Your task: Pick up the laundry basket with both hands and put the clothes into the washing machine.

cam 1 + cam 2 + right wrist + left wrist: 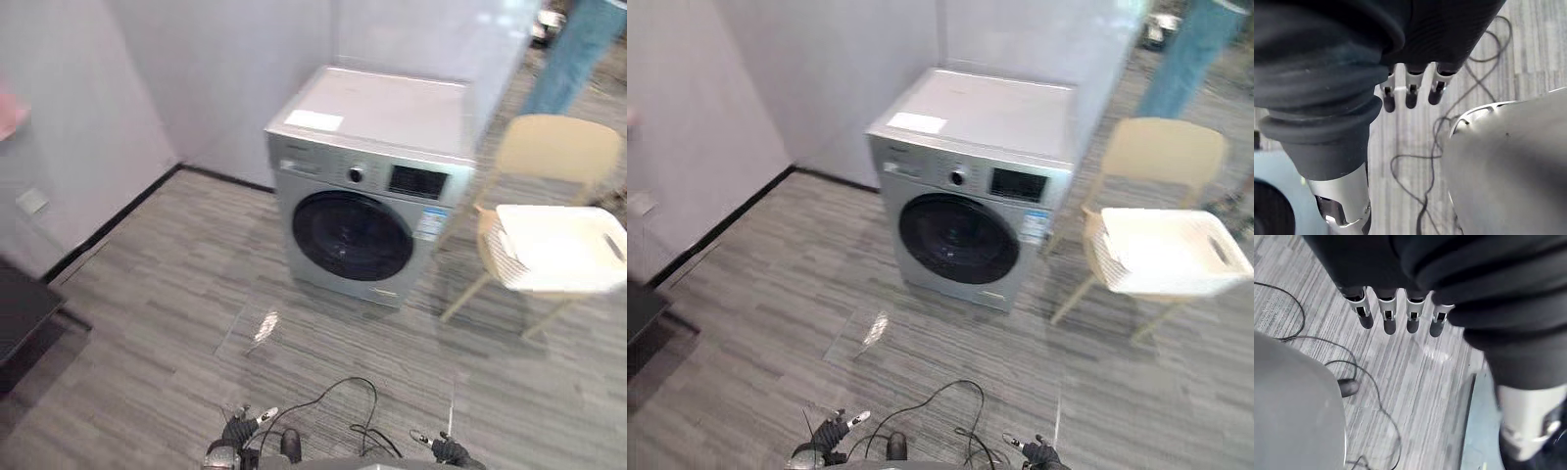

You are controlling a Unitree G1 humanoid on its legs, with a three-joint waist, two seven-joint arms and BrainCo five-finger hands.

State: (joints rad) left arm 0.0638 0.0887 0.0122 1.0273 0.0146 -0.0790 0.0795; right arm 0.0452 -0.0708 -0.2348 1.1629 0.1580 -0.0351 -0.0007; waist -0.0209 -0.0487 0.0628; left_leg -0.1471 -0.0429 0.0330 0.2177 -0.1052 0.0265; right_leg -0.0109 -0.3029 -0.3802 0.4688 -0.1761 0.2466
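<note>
Your head views look down at the washing machine, upper centre of frame, sharing nearly the whole scene. Your wrist views look from close past the left hand and right hand at the floor.

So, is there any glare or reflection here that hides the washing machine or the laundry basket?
Left eye view: a bright glare patch on the floor before the washing machine, whose door is readable. Right eye view: the white laundry basket on the chair is lit so brightly that its contents cannot be told.
</note>
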